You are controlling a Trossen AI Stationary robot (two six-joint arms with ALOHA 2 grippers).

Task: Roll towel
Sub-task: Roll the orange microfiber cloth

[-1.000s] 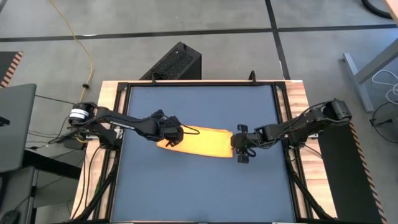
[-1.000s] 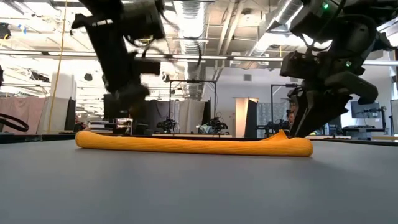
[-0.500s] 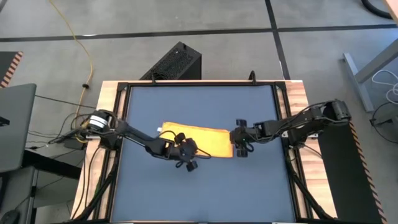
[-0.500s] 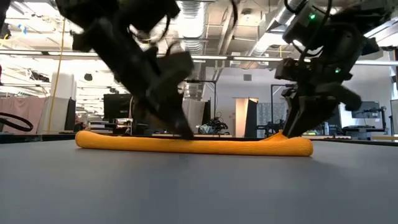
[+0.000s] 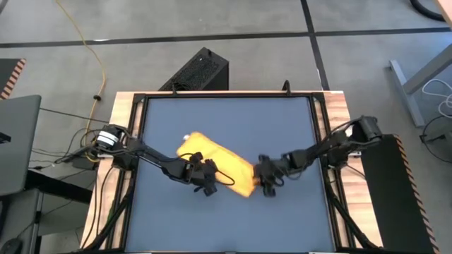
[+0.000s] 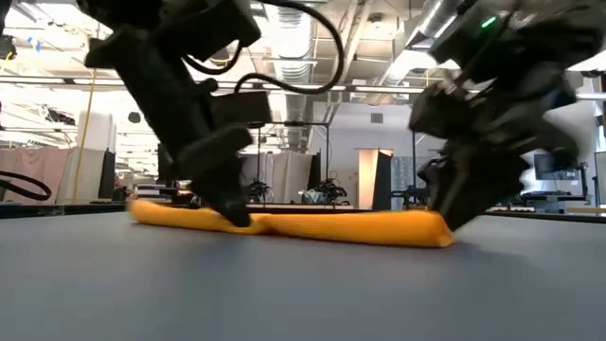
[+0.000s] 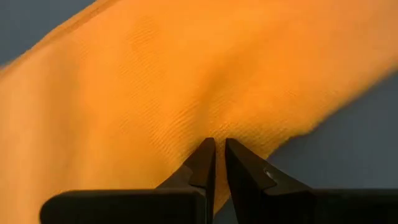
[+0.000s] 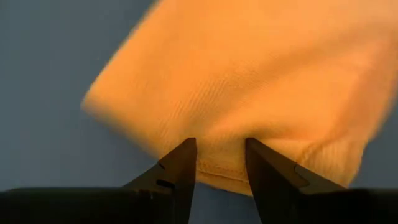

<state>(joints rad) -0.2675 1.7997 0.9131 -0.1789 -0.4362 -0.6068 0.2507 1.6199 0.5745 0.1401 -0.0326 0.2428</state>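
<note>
High view: the towel [image 5: 215, 164], a flat yellow-orange strip, lies slanted near the middle of the dark blue desk [image 5: 226, 116], with the left gripper partway along its near long edge and the right gripper at its right short end, turning the whole towel. The left gripper [image 5: 207, 185], fingers nearly pressed together, pinches a thin fold of towel edge in its wrist view. The right gripper [image 5: 267, 185], fingers spread, straddles the thicker hem at the right end.
</note>
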